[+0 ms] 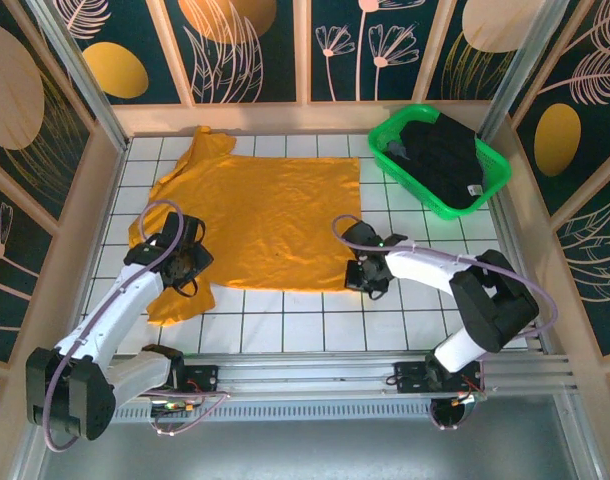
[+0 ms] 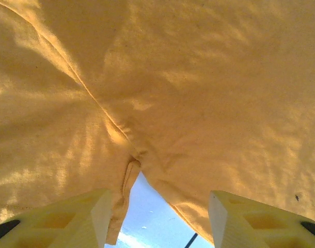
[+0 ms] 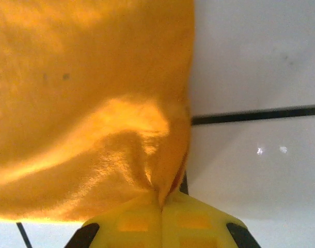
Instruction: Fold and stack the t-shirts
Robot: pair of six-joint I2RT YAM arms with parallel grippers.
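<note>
Two t-shirts, top view: the orange-yellow t-shirt (image 1: 275, 215) lies spread on the white gridded table (image 1: 315, 330). The black t-shirt (image 1: 440, 150) is bunched inside the green basket (image 1: 492, 185), which stands apart from the orange-yellow t-shirt, off its far right corner.
Left gripper, top view: the left gripper (image 1: 185, 262) sits over the orange-yellow t-shirt's near left part, by the sleeve. The wrist covers its fingers, and the sleeve is partly covered too.
Right gripper, top view: the right gripper (image 1: 357, 275) is at the orange-yellow t-shirt's near right corner. Its tips are too small and dark to read.
Left wrist view: the left gripper (image 2: 160, 217) has its jaws apart with nothing clamped. The orange-yellow t-shirt (image 2: 199, 103) lies wrinkled ahead, a hem strip hangs just beside one finger, and the frame crops the finger bases.
Right wrist view: the right gripper (image 3: 161, 209) is closed, pinching the edge of the orange-yellow t-shirt (image 3: 85, 103), which puckers into the tips. Bare table (image 3: 250, 77) lies beside that edge.
</note>
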